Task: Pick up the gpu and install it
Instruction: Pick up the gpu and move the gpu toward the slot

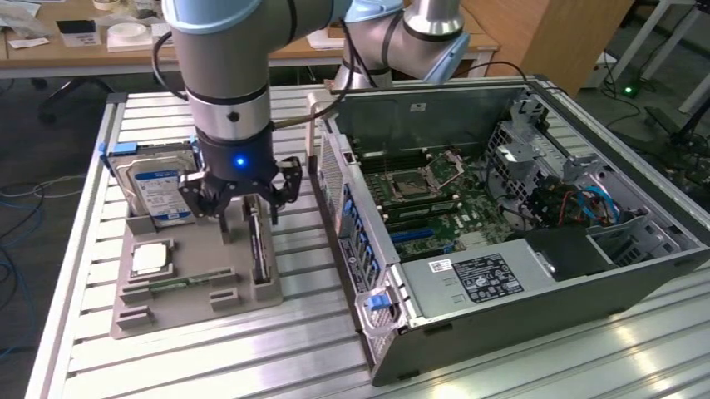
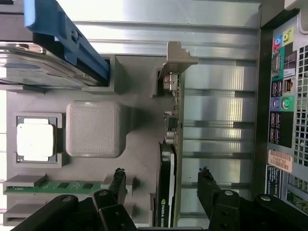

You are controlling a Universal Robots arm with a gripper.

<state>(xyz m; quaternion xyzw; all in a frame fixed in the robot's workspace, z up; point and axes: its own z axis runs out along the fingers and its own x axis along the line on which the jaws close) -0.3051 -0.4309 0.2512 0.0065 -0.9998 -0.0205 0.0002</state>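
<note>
The gpu (image 1: pixel 258 249) is a thin dark card standing on its edge in a slot at the exterior view's right side of a grey holder tray (image 1: pixel 189 312). My gripper (image 1: pixel 246 218) hangs just above it, open, with one finger on each side of the card. In the wrist view the gpu (image 2: pixel 167 192) is seen edge-on, black with a green board edge, between the two black fingertips (image 2: pixel 118 179) of the gripper (image 2: pixel 162 180). Neither finger touches the card. The open computer case (image 1: pixel 500 208) lies at the exterior view's right, its motherboard (image 1: pixel 438 204) exposed.
The holder tray (image 2: pixel 139 144) also carries a silver hard drive (image 1: pixel 155 187) in a blue bracket, a square processor (image 1: pixel 150 258) and a green memory stick (image 1: pixel 178 283). The case's rear panel (image 2: pixel 284 96) stands close beside the tray. Everything rests on a slatted aluminium table (image 1: pixel 222 366).
</note>
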